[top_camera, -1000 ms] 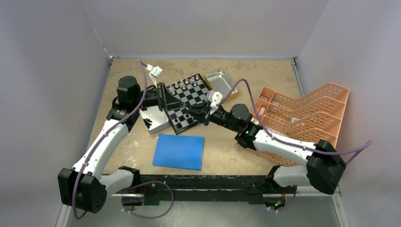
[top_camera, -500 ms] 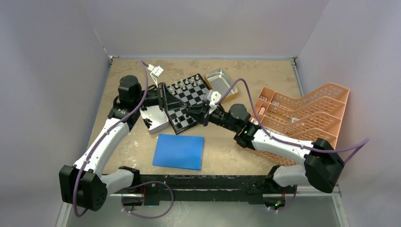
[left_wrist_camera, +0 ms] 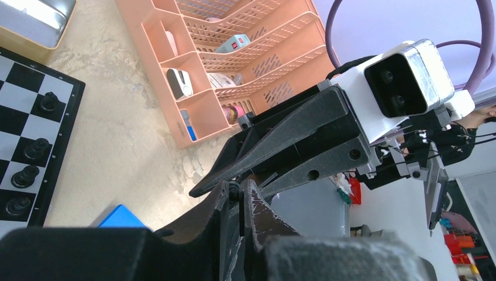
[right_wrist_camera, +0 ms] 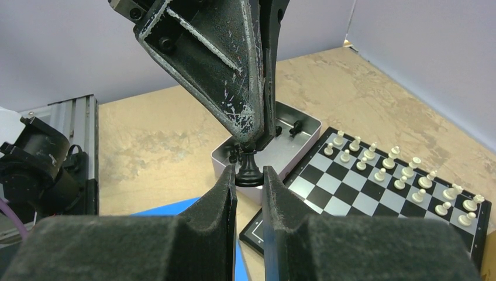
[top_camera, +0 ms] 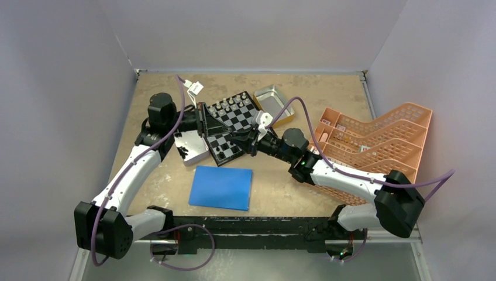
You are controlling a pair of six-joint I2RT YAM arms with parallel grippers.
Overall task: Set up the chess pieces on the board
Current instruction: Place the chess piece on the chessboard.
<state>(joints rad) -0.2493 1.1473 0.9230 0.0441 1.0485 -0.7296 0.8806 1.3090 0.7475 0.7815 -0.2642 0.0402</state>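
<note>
While right claw (right_wrist_camera: pixel 250 177) clamped black chess piece (right_wrist_camera: pixel 250 168) at base, left claw (right_wrist_camera: pixel 255 142) pinched top; right prob. needed slow release, w/o tilting.

Boxed-in tabletop (top_camera: pixel 333 91) under soft, even light

The speckled beige surface is enclosed by plain lavender-grey panels: a left wall (top_camera: pixel 58 88), a back wall (top_camera: pixel 251 29) and a right wall (top_camera: pixel 444 58). A metal edge strip (top_camera: pixel 368 96) lines its right side and a dark frame rail (top_camera: pixel 263 224) its near edge. Shadows are faint.
</note>
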